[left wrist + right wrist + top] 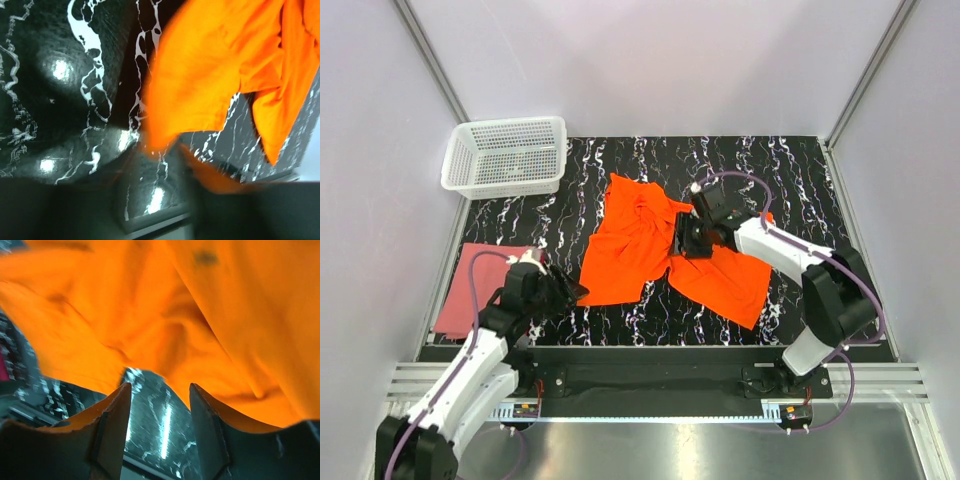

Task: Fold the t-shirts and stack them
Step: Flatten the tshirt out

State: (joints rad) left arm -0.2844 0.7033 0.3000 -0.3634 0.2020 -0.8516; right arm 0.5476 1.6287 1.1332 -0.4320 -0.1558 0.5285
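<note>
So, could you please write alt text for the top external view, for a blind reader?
A crumpled bright orange cloth t-shirt, right tool over its centre and left tool at its near-left edge, lies on a black marbled table. A dusty pink-red cloth t-shirt lies flat at the table's left edge, a white plastic mesh basket beyond it.

Bright overhead light; both wrist views blurred.

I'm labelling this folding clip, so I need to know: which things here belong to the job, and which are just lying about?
Part of the job:
- orange t-shirt, crumpled in the middle
- pink-red t-shirt, lying flat at the left edge

Just lying about:
- white mesh basket, far left corner
</note>
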